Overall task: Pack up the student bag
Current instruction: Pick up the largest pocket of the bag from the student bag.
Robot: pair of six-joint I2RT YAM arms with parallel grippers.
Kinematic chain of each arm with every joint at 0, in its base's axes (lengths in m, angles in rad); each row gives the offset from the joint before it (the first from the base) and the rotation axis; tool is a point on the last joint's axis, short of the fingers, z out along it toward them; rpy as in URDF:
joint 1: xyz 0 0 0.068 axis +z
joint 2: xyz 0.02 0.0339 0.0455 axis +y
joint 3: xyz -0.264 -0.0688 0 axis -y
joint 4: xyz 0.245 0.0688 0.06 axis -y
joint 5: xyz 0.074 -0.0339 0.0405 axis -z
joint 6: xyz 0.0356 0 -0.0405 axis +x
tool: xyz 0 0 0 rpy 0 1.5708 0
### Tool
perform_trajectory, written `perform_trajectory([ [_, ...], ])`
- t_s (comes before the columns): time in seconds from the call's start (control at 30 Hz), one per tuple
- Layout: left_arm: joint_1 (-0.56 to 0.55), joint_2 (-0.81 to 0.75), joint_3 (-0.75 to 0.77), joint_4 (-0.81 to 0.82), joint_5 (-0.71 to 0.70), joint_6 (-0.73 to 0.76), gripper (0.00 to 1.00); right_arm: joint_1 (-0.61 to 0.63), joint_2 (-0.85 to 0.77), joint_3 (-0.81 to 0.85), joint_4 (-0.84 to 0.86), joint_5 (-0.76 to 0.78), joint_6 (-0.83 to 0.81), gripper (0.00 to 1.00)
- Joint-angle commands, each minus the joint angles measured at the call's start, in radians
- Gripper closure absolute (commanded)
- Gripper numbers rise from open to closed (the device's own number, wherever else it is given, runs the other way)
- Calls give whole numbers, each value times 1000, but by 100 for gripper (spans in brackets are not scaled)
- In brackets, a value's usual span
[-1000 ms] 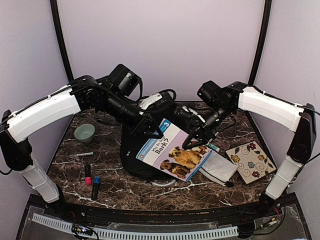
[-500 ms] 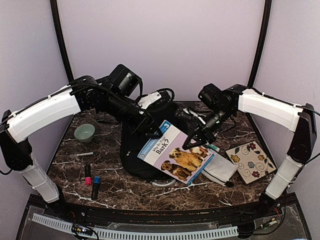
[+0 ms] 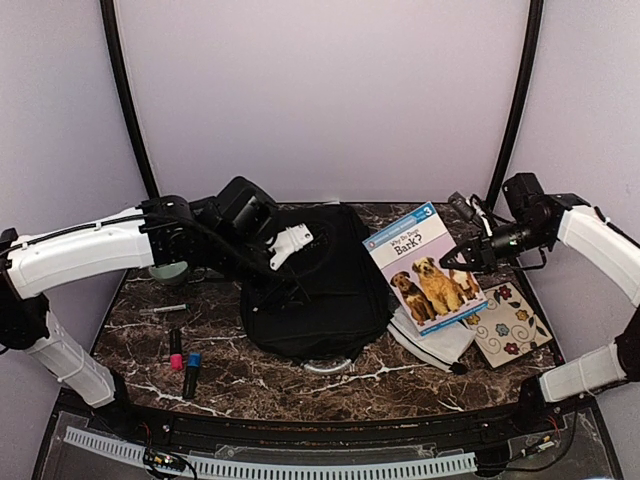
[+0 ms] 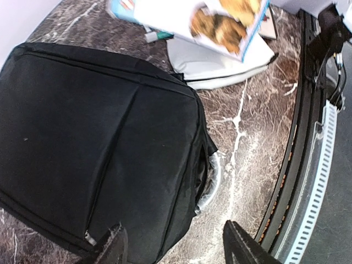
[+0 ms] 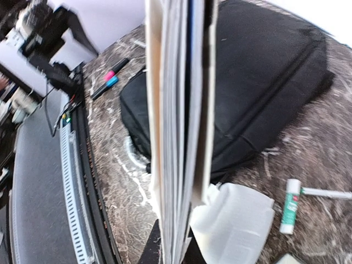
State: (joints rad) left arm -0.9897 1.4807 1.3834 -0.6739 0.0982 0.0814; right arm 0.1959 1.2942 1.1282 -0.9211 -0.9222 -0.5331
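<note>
A dark brown marble-patterned tabletop (image 3: 250, 378) with white veins, seen from above, with two white and black robot arms reaching in from either side.

A large black soft fabric backpack (image 3: 340, 290), the student bag, lies flat in the middle of the tabletop, its zippers closed as far as the views show. The left tool (image 4: 176, 250) hangs just above the bag's near-left part with its two fingers spread wide apart and nothing between them; its own camera looks down on black fabric and a strip of bare marble.

The right tool (image 3: 458, 262) is clamped tight on the right edge of a thin paperback picture book (image 3: 425, 265) with a blue-edged cover showing dogs. The book is lifted clear of the tabletop and tilted, to the right of the bag. The right wrist camera sees it edge-on, pages stacked upright.

Below the book lies a small white fabric pouch (image 3: 437, 337), just beside the bag's right edge. A cream square card with flower patterns (image 3: 507, 322) sits further right. A green and white glue stick (image 5: 290, 204) lies near the pouch.

On the left are a pale green bowl (image 3: 170, 271), partly hidden by the left arm, a thin pen (image 3: 165, 309), and two markers side by side, one pink-capped (image 3: 175, 351), one blue-capped (image 3: 192, 372).
</note>
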Motion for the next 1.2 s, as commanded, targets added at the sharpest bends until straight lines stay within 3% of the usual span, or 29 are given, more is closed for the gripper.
perform_trajectory([
  [0.0,-75,59,-34,80,-93,50,38,-69,-72,-46,120,-39,102,100],
  [0.5,-172,353,43,31,-249,95,38,-156,-77,-44,182,-57,194,100],
  [0.8,-182,433,80,68,-364,118,38,-157,-80,-61,191,-65,196,100],
  [1.17,-182,515,119,109,-408,175,50,-159,-84,-70,194,-63,196,100],
])
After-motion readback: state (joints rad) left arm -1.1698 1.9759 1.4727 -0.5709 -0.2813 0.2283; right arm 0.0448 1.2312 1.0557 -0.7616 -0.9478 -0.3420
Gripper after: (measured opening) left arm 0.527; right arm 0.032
